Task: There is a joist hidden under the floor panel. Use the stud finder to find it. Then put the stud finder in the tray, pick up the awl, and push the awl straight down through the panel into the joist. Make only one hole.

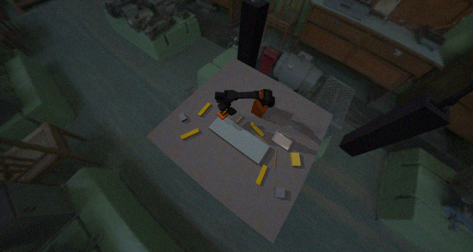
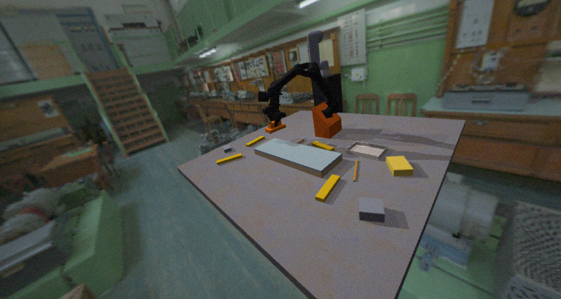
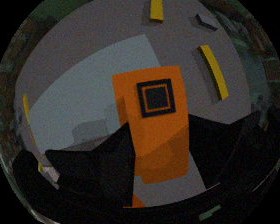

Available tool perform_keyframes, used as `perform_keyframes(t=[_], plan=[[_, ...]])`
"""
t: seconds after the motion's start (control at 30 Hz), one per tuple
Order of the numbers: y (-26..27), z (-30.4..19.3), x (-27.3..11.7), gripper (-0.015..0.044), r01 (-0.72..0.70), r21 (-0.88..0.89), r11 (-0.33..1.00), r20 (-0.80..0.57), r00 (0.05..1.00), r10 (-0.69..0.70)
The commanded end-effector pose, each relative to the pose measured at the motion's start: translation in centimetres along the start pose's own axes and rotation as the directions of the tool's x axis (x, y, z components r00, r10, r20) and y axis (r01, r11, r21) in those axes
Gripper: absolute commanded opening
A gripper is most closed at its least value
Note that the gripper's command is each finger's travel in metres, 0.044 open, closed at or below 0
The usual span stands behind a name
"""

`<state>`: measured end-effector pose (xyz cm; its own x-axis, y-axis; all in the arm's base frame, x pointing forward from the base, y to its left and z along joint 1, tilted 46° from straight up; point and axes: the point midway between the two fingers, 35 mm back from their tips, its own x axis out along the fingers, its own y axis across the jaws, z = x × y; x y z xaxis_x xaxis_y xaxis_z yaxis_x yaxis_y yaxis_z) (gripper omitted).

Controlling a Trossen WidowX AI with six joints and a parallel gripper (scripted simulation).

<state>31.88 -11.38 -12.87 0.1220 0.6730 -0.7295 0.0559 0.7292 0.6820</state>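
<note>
My gripper [image 1: 224,111] [image 2: 276,123] [image 3: 155,120] is shut on the orange stud finder [image 1: 222,116] [image 2: 275,129] [image 3: 151,129], whose dark square screen faces the wrist camera. It holds the stud finder in the air by the far left end of the pale blue floor panel [image 1: 240,142] [image 2: 298,155] [image 3: 82,87]. A shadow falls on that end of the panel. A short tan stick [image 1: 239,119] [image 2: 300,141], probably the awl, lies along the panel's far side. The shallow tray [image 1: 282,140] [image 2: 367,150] holds nothing visible. The joist is hidden.
Yellow bars lie around the panel, one [image 1: 256,129] [image 2: 323,145] between it and the arm's base. A thin orange stick [image 1: 274,159] [image 2: 356,169] lies between the panel and a yellow block [image 1: 295,159] [image 2: 399,165]. Grey blocks [image 1: 279,193] [image 1: 182,117] lie farther out.
</note>
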Motion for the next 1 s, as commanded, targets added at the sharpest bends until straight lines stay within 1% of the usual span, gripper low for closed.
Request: perform_keyframes(t=[0.0, 0.37, 0.6, 0.97], plan=[[0.4, 2.3, 0.1, 0.0000, -0.015, -0.061, 0.998, 0.012, 1.000, 0.016], [2.0, 6.3, 1.4, 0.0000, -0.054, -0.176, 0.983, 0.008, 0.998, 0.056], [2.0, 6.3, 1.7, 0.0000, -0.054, -0.178, 0.983, 0.008, 0.998, 0.057], [2.0, 5.8, 4.0, 0.0000, -0.054, -0.178, 0.983, 0.008, 0.998, 0.057]])
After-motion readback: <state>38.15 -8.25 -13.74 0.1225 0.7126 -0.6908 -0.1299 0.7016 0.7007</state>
